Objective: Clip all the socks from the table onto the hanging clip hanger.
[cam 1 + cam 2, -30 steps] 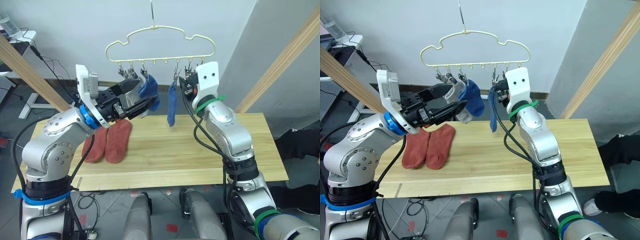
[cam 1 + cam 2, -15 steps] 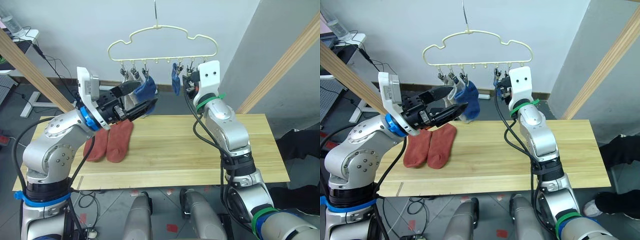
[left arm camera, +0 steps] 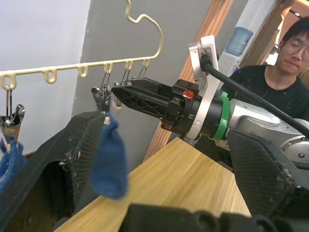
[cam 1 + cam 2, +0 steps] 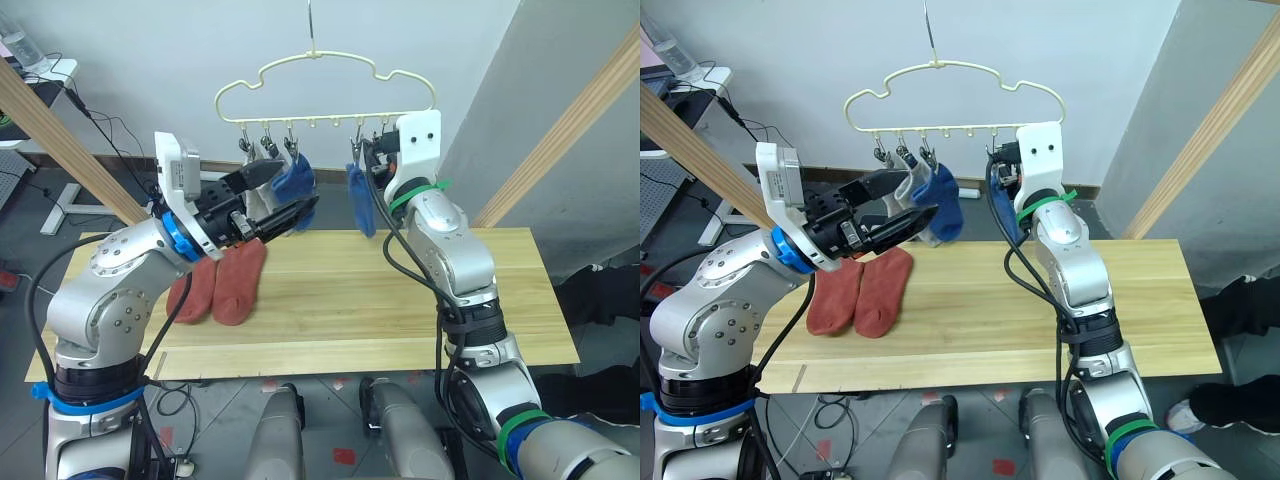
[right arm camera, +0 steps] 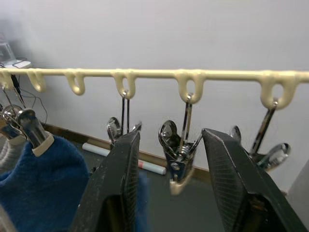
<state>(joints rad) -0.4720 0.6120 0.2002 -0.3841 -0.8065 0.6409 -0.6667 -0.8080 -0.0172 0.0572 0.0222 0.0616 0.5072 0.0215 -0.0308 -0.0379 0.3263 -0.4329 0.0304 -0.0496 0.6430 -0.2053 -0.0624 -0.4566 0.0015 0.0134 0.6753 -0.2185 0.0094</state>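
In the left eye view the pale yellow clip hanger point(image 4: 325, 92) hangs by its hook above the far edge of the table point(image 4: 400, 300), with a grey sock point(image 4: 262, 196) and a blue sock point(image 4: 296, 180) clipped side by side near its left end and a second blue sock point(image 4: 361, 200) dangling from a clip further right. Two rust-red socks point(image 4: 218, 284) lie side by side on the table's left part. The left claw point(image 4: 285, 198) is raised just in front of the clipped socks, its fingers spread wide and empty. The right claw point(image 4: 366, 158) is lifted to the clip row beside the second blue sock. In the left wrist view that sock point(image 3: 110, 159) hangs between the left claw's fingers point(image 3: 79, 150), and a person point(image 3: 285, 72) sits behind. In the right wrist view the right claw's fingers point(image 5: 123, 183) stand apart around a metal clip point(image 5: 178, 154) without closing on it.
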